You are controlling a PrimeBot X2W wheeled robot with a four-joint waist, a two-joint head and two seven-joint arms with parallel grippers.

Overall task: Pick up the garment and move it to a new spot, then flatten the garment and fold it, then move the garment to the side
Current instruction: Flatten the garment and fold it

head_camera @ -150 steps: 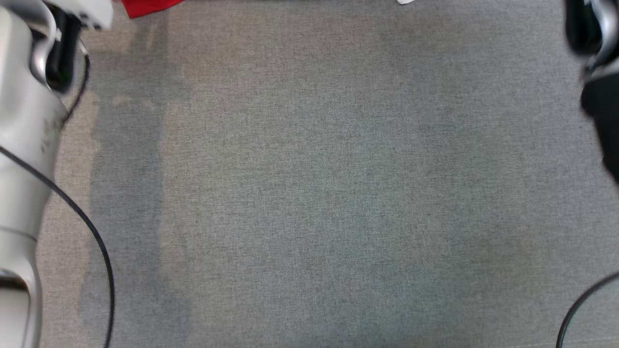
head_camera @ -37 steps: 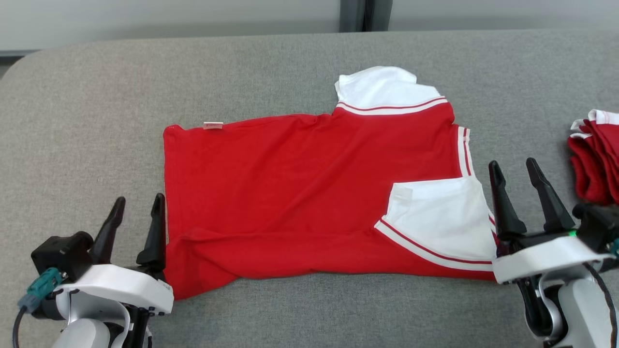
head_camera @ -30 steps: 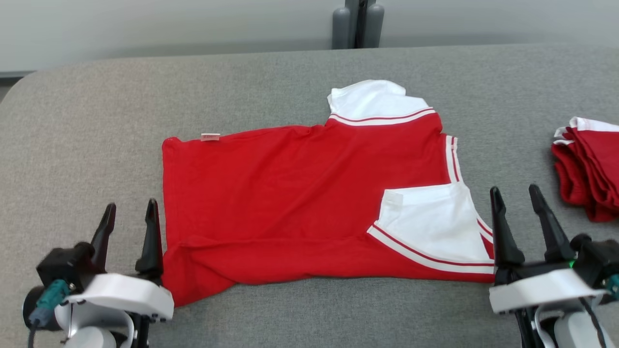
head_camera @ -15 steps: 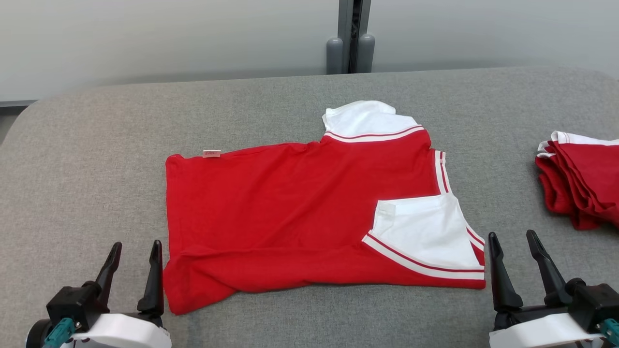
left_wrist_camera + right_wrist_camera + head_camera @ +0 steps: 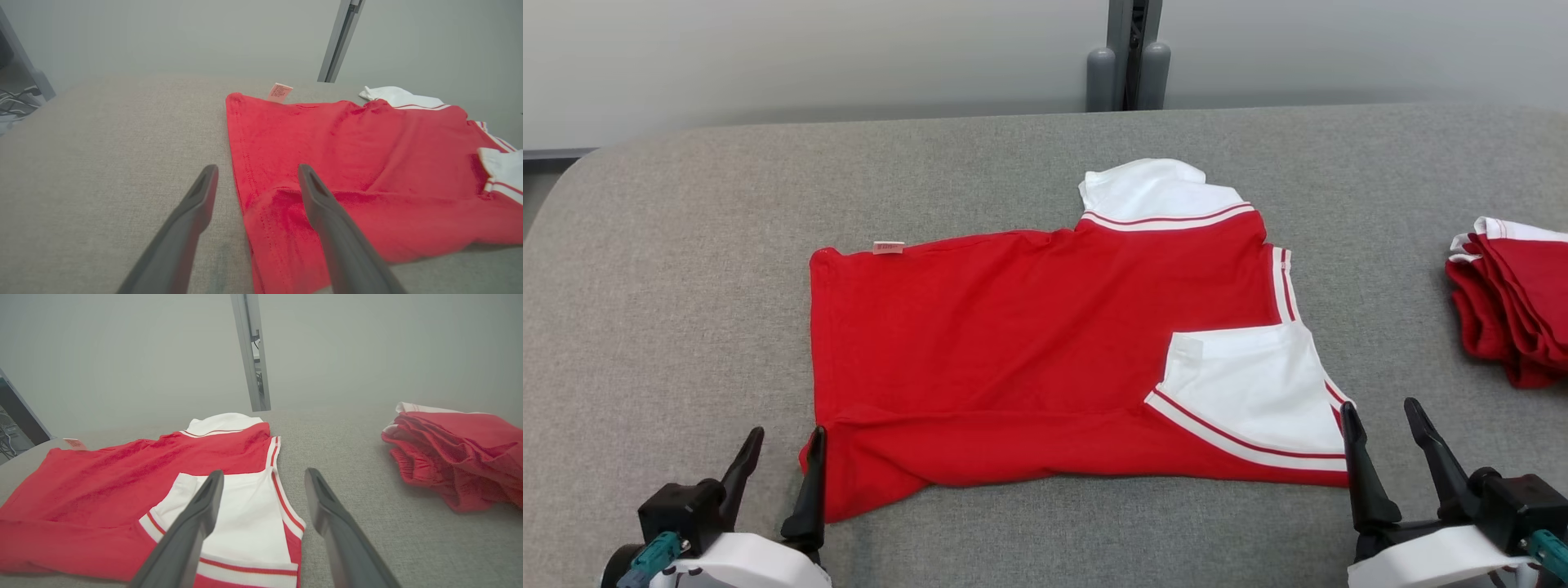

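The shirt lies flat, its long axis running from the left gripper across to the right gripper, with the hem end at the left one and the white sleeves at the right one. Both grippers stand wide and empty at its near corners. The left one has one finger over the cloth and one over the pad. A red pile lies apart, outward of the right gripper.

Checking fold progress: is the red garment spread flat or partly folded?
Partly folded: the garment has a white sleeve turned in over its red body.
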